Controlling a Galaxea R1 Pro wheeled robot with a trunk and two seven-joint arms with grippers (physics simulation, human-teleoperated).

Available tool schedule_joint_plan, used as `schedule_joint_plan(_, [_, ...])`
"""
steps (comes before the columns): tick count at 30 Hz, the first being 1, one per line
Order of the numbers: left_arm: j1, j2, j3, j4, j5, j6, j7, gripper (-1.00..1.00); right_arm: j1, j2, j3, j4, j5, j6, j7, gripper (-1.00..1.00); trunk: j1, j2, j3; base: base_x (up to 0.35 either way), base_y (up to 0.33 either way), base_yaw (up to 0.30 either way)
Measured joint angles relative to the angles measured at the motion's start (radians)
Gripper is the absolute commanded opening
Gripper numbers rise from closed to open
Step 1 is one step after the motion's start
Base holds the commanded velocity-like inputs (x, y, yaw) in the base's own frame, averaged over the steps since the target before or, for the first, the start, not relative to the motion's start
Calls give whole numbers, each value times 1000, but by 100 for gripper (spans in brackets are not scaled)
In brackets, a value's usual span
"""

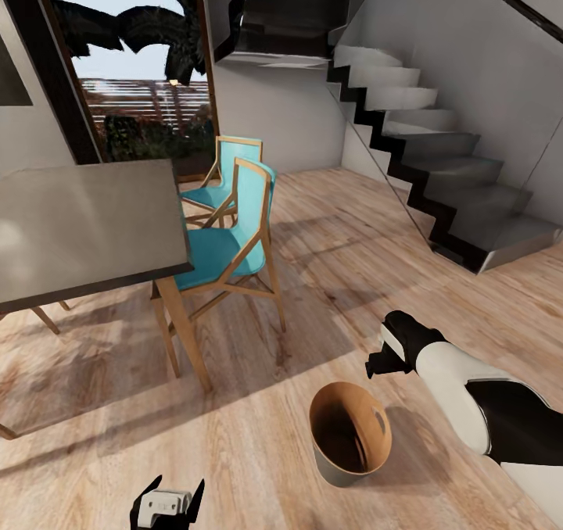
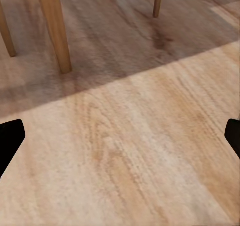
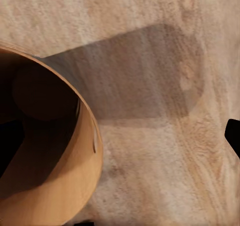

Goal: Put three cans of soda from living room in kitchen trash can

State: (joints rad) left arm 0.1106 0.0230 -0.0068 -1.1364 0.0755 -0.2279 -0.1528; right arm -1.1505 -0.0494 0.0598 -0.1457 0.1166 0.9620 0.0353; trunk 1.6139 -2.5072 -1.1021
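The right gripper [image 1: 374, 364], black-fingered on a white and black arm, hangs just above and beside the rim of the small round tapered bin, matte grey outside and coppery brown inside [image 1: 349, 435]. From the right wrist camera its 2 fingertips sit at opposite edges of the frame, so the jaws stand wide apart, and nothing is between them. The bin [image 3: 75, 151] lies below and slightly to the robot's left of that gripper, upright on the light wood plank floor [image 1: 258, 444], its long axis vertical and its mouth open to the ceiling. An oval handle slot is cut near the rim on the gripper's side. The part of the inside I can see looks bare; no drink cans show anywhere.

The left gripper [image 1: 167, 505] is lower and well apart from the bin, over bare planks [image 2: 130, 151]; its dark fingertips also sit at the frame's edges, spread wide and holding nothing.

Further out stand 2 teal-seated wooden chairs [image 1: 227, 241] tucked by a dark grey table [image 1: 78, 225], with a grey staircase [image 1: 438, 162] beyond the right arm.

The right arm is plainly the nearer one. I'd judge the bin itself must be handled or left, since the cans are elsewhere.
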Motion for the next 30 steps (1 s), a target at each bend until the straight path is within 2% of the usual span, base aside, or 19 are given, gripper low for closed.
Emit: schedule_joint_plan(30, [0, 1, -1, -4, 1, -2, 1, 100, 0, -1, 3, 2, 0, -7, 0, 100, 0, 0, 0, 1, 21, 0])
